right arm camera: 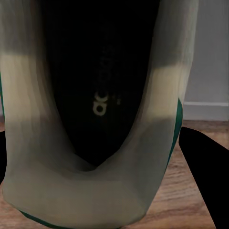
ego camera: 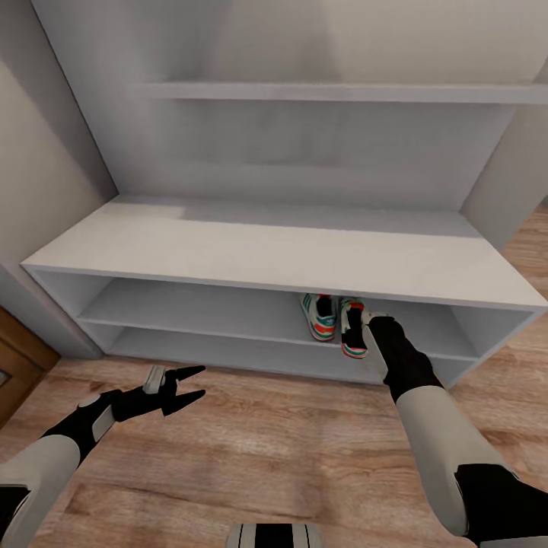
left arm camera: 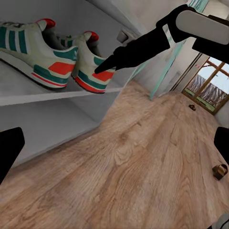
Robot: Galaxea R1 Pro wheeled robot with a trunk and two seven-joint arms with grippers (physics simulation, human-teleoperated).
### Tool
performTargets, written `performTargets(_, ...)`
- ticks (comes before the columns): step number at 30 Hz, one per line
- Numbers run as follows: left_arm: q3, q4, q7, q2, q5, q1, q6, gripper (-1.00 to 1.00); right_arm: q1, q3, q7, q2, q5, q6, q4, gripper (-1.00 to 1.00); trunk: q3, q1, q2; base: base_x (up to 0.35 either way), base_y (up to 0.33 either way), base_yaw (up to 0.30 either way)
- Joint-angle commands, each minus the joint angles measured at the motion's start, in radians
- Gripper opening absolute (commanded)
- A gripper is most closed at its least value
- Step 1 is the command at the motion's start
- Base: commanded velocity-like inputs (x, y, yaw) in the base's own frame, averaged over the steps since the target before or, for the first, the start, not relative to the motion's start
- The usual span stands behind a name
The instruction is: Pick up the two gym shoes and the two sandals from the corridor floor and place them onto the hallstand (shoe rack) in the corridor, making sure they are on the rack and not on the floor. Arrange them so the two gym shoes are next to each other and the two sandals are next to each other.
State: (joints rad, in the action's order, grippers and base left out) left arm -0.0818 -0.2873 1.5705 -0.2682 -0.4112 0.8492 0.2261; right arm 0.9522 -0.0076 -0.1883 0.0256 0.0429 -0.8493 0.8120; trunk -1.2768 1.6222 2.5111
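Observation:
Two cream gym shoes with green stripes stand side by side on the middle shelf of the hallstand (ego camera: 266, 251): one (ego camera: 321, 316) sits further in, the other (ego camera: 352, 339) at the shelf's front edge. My right gripper (ego camera: 364, 329) is shut on that second gym shoe (left arm camera: 90, 69) at the heel, one dark finger (left arm camera: 126, 53) lying along its side. In the right wrist view the shoe's dark opening (right arm camera: 100, 109) sits between the fingers (right arm camera: 202, 171). My left gripper (ego camera: 190, 384) hovers open above the corridor floor (ego camera: 266, 449). Two small brown sandals (left arm camera: 220, 171) (left arm camera: 192, 107) lie far off on the floor.
An upper wall shelf (ego camera: 342, 91) runs above the bench top. A brown wooden door (ego camera: 15, 358) stands left of the hallstand. A window (left arm camera: 210, 86) closes the far end of the corridor. The lower shelf (ego camera: 228, 350) holds nothing.

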Motion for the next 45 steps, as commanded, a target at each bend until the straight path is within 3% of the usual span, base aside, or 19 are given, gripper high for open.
performTargets(1, -0.008, 0.000, 0.000, -0.001, -0.010, 0.001, 0.009, 1.00, 0.000, -0.001, -0.006, 0.000, 0.005, -0.004, 0.001, -1.00, -0.001, 0.000, 0.000, 0.015, 0.000, 0.000)
performTargets(45, -0.007, 0.001, 0.000, -0.001, -0.011, 0.001, 0.009, 1.00, 0.000, 0.000, -0.005, 0.002, 0.005, -0.004, 0.001, -1.00, -0.001, 0.000, 0.000, 0.057, -0.016, 0.000)
